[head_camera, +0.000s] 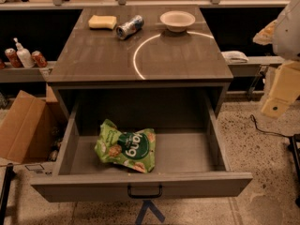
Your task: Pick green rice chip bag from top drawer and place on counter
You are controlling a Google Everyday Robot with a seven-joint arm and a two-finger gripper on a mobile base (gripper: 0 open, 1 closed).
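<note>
The green rice chip bag (125, 146) lies flat on the floor of the open top drawer (140, 184), left of the middle, with its dark green label facing up. The drawer is pulled fully out, its dark pull handle at the front centre. The counter (103, 55) above it carries a thin white circle line (140, 50). My gripper (277, 95) hangs at the far right edge of the view, beside the cabinet and well above and to the right of the drawer, far from the bag. Nothing shows in it.
On the back of the counter are a yellow sponge (102, 21), a can on its side (130, 26) and a white bowl (177, 20). A cardboard box (23, 128) stands on the floor at the left. Cans and a bottle (22, 55) sit on a low left shelf.
</note>
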